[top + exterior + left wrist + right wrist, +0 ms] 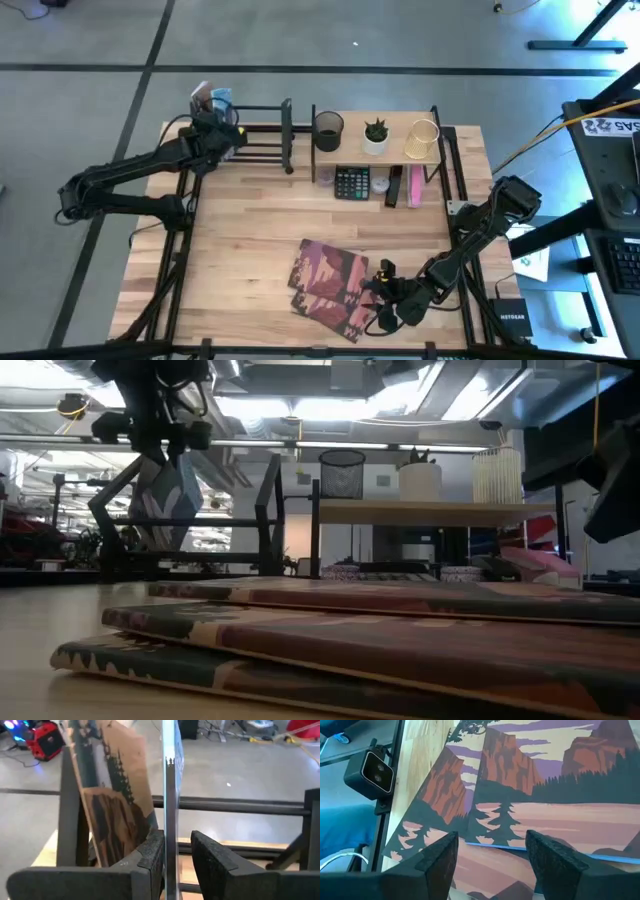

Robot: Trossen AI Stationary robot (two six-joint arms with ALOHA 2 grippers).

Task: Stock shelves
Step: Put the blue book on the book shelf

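At upper left, the left gripper (222,122) has its open fingers around a thin upright book at the black rack (262,135). At lower right, the right gripper (385,292) hovers, fingers spread, over stacked books (330,285). The wooden shelf (380,150) sits at upper centre.

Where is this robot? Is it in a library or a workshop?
Probably a robot lab or workshop, not a library. The wooden table stands on a bare concrete floor, cables trail beside it, and the low view shows open ceiling ducts. The book rack is only a small desktop one.
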